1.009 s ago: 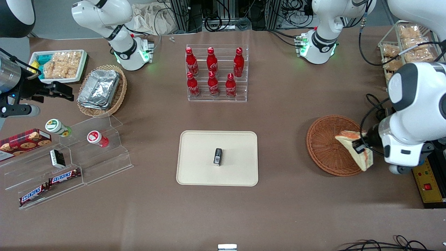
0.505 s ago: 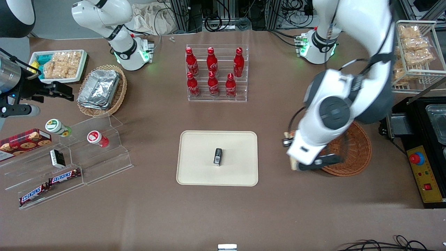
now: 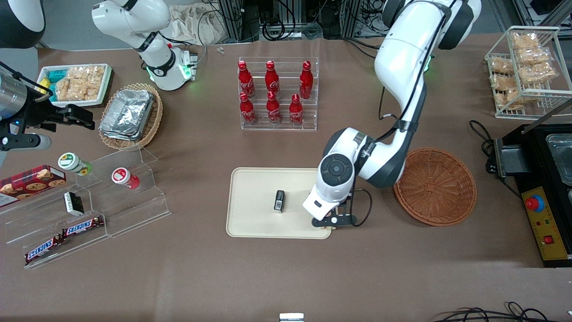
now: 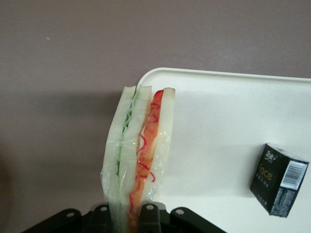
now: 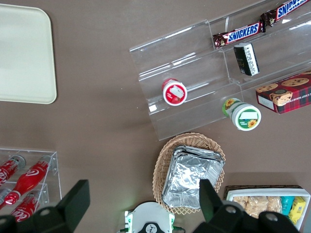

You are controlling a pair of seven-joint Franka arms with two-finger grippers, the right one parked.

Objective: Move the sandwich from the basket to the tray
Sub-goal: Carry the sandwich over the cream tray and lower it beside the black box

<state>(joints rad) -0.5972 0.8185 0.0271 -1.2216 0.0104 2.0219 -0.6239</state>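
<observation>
The gripper [image 4: 127, 219], clamped on the sandwich [image 4: 138, 155], has swung from the now-empty basket [image 3: 435, 186] to the tray's [image 3: 254, 188] 4 o'clock corner; lowering and release remain

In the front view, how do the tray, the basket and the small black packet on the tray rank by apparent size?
1. Tray
2. Basket, somewhat smaller
3. Black packet, smallest

The gripper holds the sandwich above the tray's corner.
</observation>
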